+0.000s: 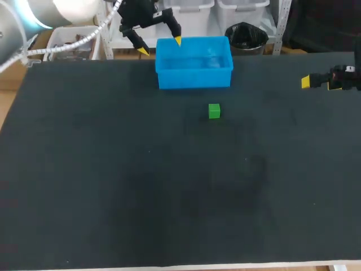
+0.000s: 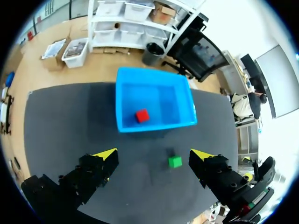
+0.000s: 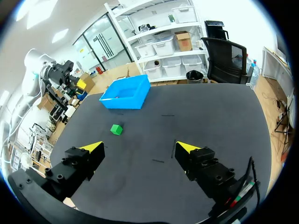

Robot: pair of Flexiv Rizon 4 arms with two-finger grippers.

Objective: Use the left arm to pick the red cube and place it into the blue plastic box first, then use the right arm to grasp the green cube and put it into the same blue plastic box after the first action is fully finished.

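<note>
On the black table [image 1: 113, 180], nearest to me, the green cube [image 1: 214, 111] sits alone, just in front of the blue plastic box [image 1: 194, 79] and slightly right of its middle. Off to the right, about level with the box's near wall, my right gripper [image 3: 140, 149] hangs with fingers spread and empty, well apart from the cube; I see nothing between them. The red cube [image 2: 142, 115] lies inside the box, toward its left side, so I judge the first step done. Farthest, my left gripper [image 1: 161, 46] hovers released over the box's far left corner, where it could crowd the right arm's drop.
</note>
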